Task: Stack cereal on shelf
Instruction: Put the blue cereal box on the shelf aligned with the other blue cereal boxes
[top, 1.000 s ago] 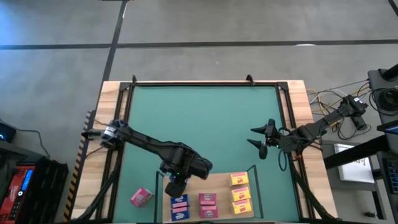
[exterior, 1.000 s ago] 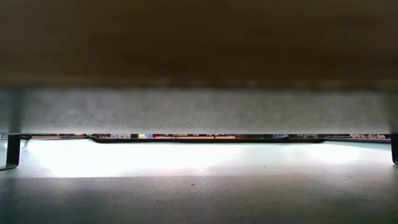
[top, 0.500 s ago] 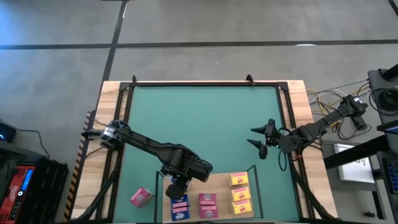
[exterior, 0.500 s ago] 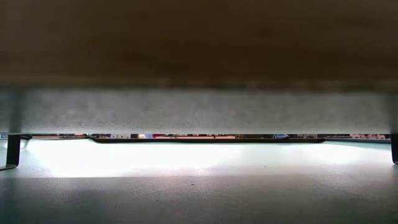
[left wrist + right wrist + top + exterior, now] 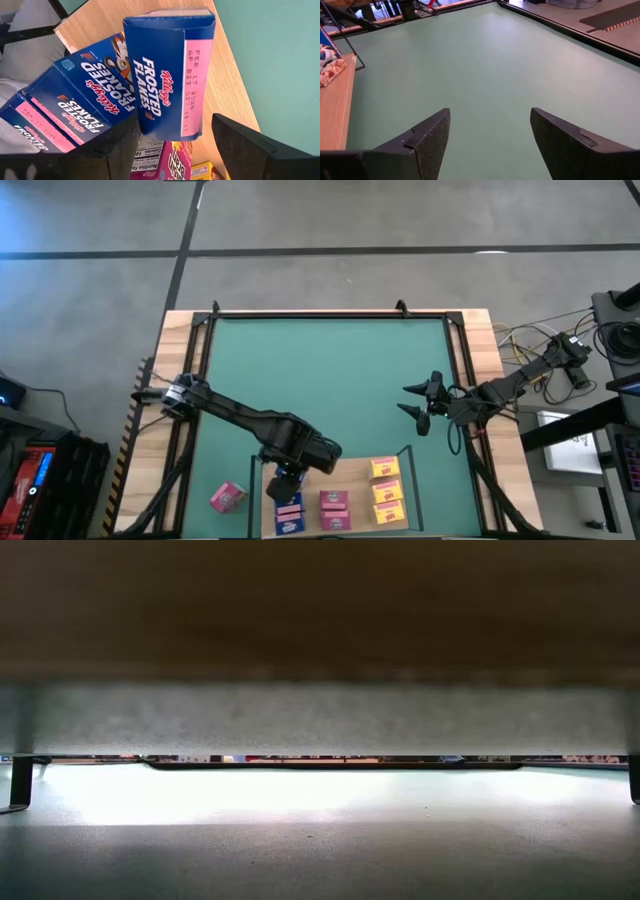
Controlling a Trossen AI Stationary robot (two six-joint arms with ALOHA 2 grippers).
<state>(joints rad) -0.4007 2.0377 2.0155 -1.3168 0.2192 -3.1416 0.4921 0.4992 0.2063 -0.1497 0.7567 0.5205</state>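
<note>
Cereal boxes visible: three blue (image 5: 167,70) stacked on left part of shelf (image 5: 352,480), pink ones (image 5: 334,500) in middle, three yellow (image 5: 386,490) on right. One more pink box (image 5: 227,497) lies on green mat (image 5: 320,380), beside shelf. Left gripper (image 5: 284,484) above blue stack, fingers spread either side of top box, not pinching. Right gripper (image 5: 424,404) over mat, well apart from shelf, fingers apart, holds nothing.

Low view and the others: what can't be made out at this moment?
- Low view: a wooden underside fills the top, so neither boxes nor arms show.
- High view: the shelf is cut by the bottom edge; the left gripper covers part of the blue boxes.
- Left wrist view: whether the fingers touch the blue box.
- Pink box: print too small.
</note>
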